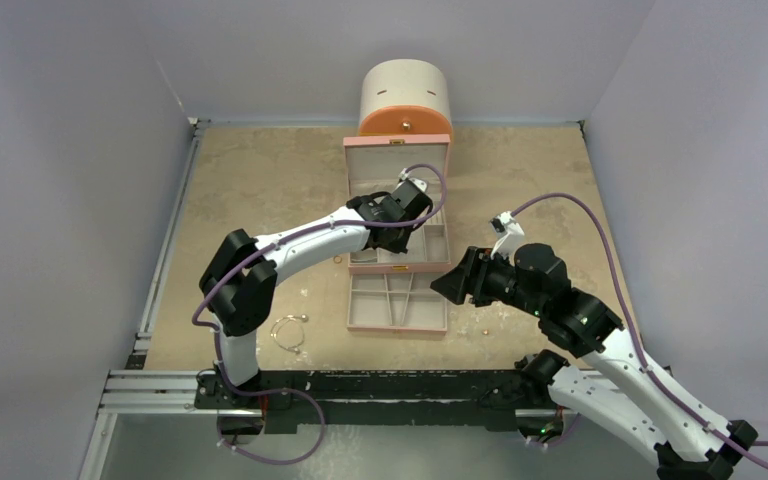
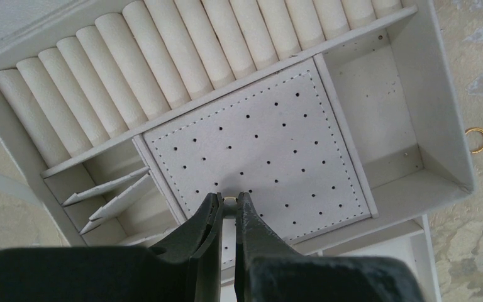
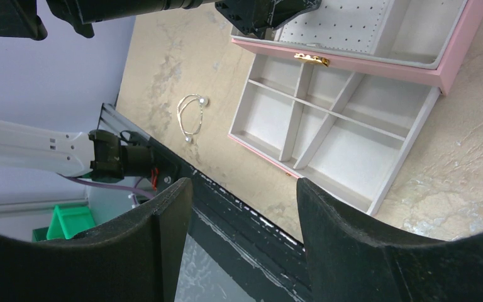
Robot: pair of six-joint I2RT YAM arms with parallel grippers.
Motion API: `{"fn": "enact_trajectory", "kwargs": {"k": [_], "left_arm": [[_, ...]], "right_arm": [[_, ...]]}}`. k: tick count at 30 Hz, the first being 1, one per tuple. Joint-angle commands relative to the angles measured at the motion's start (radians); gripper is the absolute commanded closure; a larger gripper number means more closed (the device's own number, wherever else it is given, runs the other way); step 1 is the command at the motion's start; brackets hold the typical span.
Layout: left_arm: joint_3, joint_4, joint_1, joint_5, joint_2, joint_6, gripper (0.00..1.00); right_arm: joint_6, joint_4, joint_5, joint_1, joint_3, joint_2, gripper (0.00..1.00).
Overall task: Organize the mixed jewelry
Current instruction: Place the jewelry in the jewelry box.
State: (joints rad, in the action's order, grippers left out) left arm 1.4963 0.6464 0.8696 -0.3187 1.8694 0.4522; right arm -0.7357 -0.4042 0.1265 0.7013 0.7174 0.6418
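Note:
My left gripper (image 2: 229,202) is shut on a tiny pale stud (image 2: 229,201) and holds it against the perforated earring panel (image 2: 270,132) in the pink box's top tray; in the top view the left gripper (image 1: 415,224) is over that tray. My right gripper (image 3: 242,189) is open and empty; in the top view the right gripper (image 1: 442,283) hovers beside the box's pulled-out drawer (image 1: 397,301). A thin silvery bangle (image 1: 287,331) with small beads lies on the table to the left, and also shows in the right wrist view (image 3: 192,116). A small ring (image 1: 337,259) lies left of the box.
The pink jewelry box (image 1: 397,165) stands open mid-table, its lid raised, ring rolls (image 2: 163,56) at the back. A round cream-and-orange cabinet (image 1: 406,98) stands behind it. A gold ring (image 2: 477,139) lies outside the tray wall. A tiny gold piece (image 1: 484,330) lies right of the drawer.

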Motion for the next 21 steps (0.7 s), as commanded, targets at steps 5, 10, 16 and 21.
{"fn": "enact_trajectory", "kwargs": {"k": [5, 10, 16, 21], "left_arm": [[0.023, -0.019, -0.007, -0.023, -0.013, -0.007, 1.00], [0.020, -0.010, -0.008, -0.048, -0.009, -0.007, 1.00], [0.018, -0.006, -0.008, -0.046, -0.007, -0.007, 1.00], [0.015, -0.007, -0.007, -0.033, -0.007, -0.009, 1.00]], "right_arm": [[0.015, 0.040, 0.015, 0.005, -0.001, -0.003, 0.35], [0.010, 0.047, 0.018, 0.005, -0.005, 0.001, 0.35], [0.010, 0.047, 0.019, 0.004, 0.002, 0.009, 0.35], [0.010, 0.049, 0.019, 0.004, 0.000, 0.012, 0.35]]}}
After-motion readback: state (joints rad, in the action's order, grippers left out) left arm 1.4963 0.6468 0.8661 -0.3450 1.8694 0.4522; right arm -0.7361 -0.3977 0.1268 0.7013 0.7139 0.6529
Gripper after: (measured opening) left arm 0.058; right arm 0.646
